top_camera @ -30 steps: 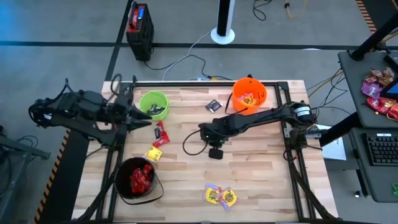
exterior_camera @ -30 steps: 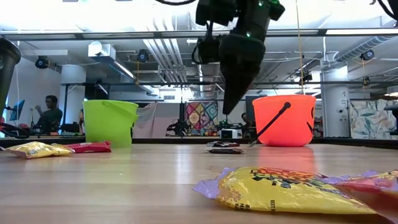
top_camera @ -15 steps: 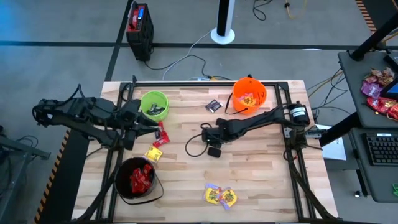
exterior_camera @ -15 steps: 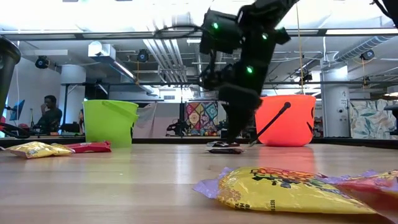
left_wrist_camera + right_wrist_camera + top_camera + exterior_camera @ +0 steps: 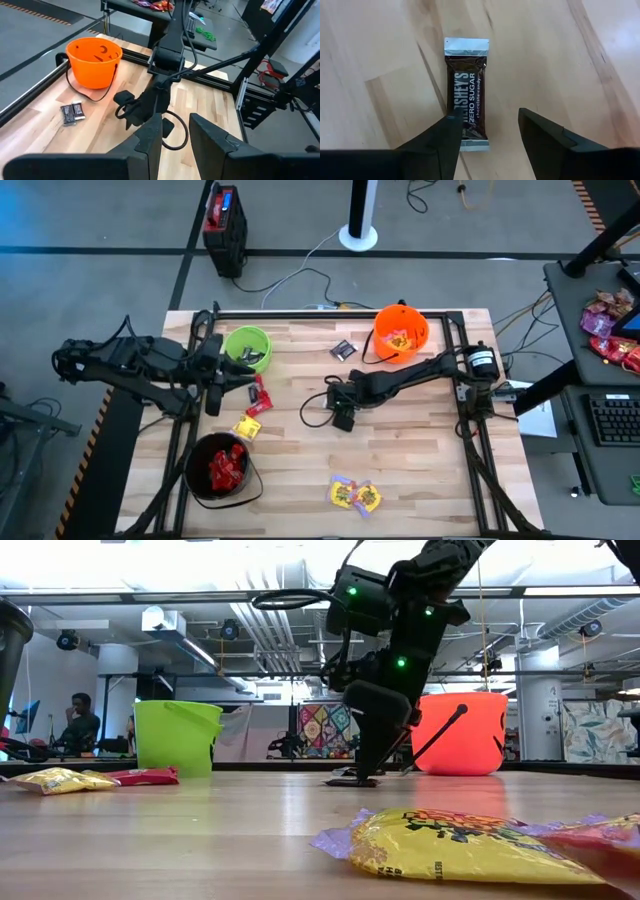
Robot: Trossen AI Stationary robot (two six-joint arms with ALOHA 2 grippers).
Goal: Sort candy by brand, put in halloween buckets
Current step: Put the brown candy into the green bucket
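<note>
We observed the wooden table [image 5: 400, 470] carrying three buckets — black bucket [image 5: 220, 469] at 7 o'clock, lime bucket [image 5: 248, 348] at 11, orange bucket [image 5: 401, 332] at 1. The right gripper [image 5: 342, 420] sat mid-table, fingers spread over a dark Hershey's bar [image 5: 466, 106], one fingertip overlapping it. The left gripper [image 5: 258, 379] hung beside the lime bucket — fingers parted, empty.
</note>
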